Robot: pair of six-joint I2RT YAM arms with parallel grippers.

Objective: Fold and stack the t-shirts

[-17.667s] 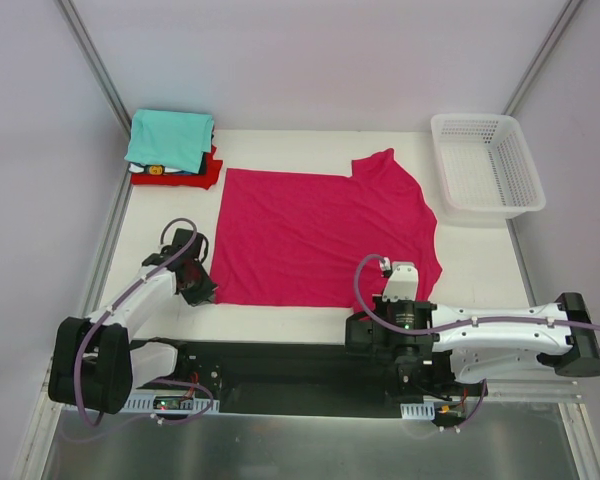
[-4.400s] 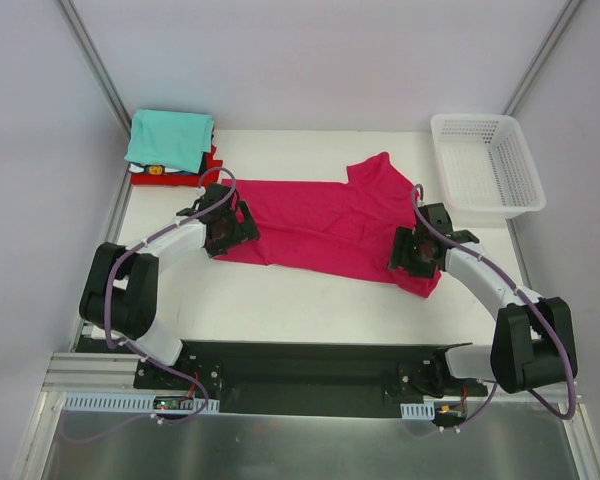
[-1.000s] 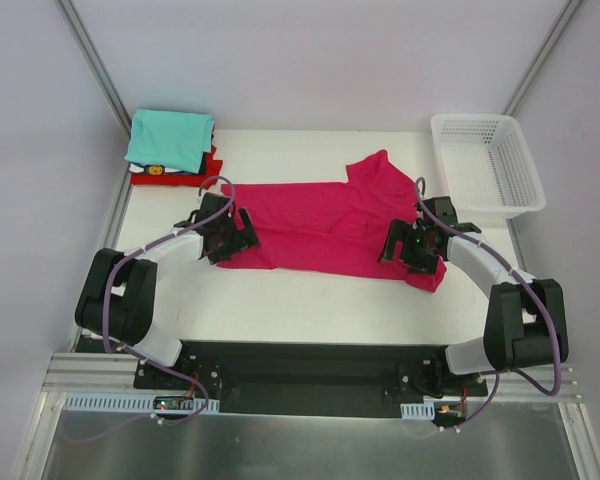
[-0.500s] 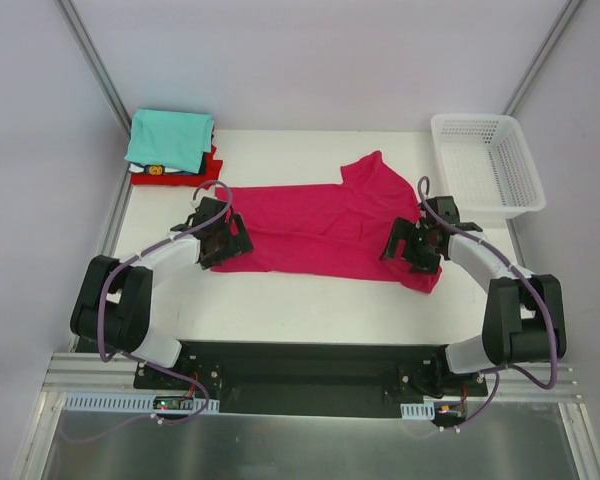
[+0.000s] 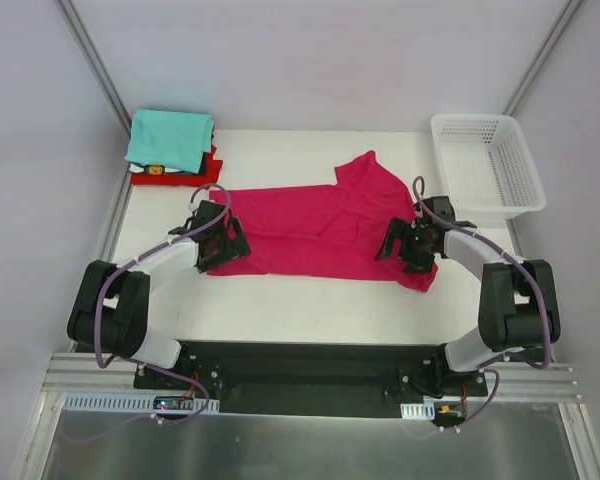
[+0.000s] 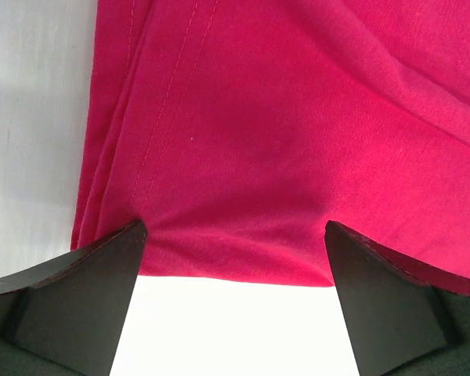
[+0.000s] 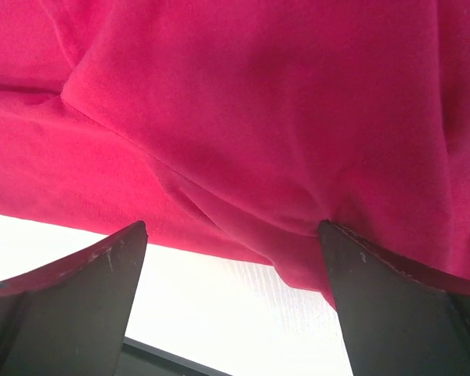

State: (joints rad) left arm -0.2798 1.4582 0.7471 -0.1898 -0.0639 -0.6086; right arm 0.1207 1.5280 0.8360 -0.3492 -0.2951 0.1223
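Note:
The magenta-pink t-shirt lies folded lengthwise into a long strip across the table's middle, one sleeve sticking out toward the back. My left gripper is low over the strip's left end and stands open, its fingertips astride the near hem with nothing pinched. At the right end my right gripper is also open, and its tips rest against the bunched folded edge. Folded t-shirts are stacked at the back left, a teal one on top of a red one.
A white mesh basket stands at the back right, just beyond the right arm. Bare white table runs between the shirt and the black base rail. Metal frame posts rise at both back corners.
The shirt, flat much earlier, is now a folded strip. Over the last second the sleeve and cloth shifted a little left, and the left gripper slid toward the left end. Both stayed open.

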